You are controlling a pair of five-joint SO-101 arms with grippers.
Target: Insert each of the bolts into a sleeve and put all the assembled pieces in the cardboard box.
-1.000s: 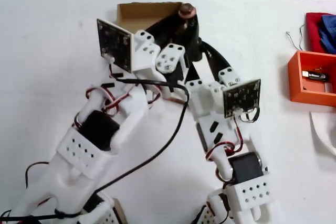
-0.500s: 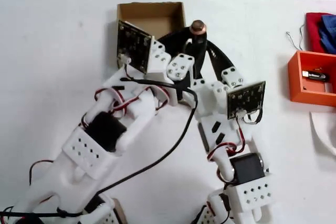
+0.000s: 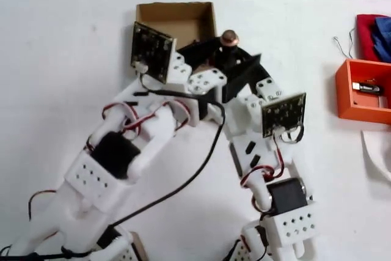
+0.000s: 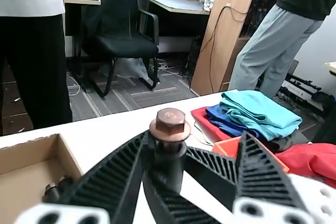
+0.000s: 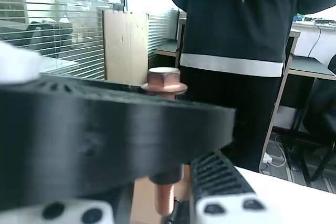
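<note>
The left pincer's (image 4: 157, 178) ribbed black jaws are being held open on either side of the dark sleeve (image 4: 170, 157). The copper-coloured bolt (image 4: 169, 123) is being carried upright in it, with its flanged hex head clear above. The right pincer (image 3: 239, 59) is being held against the same piece, gripping it. The assembly is being held just beside the cardboard box (image 3: 146, 13), over the white bench (image 3: 61, 59). The bolt is being judged rigid, dense and smooth, so liable to slip. The sleeve's body is being judged the surer hold. A similar dark piece (image 4: 54, 189) is lying in the box.
</note>
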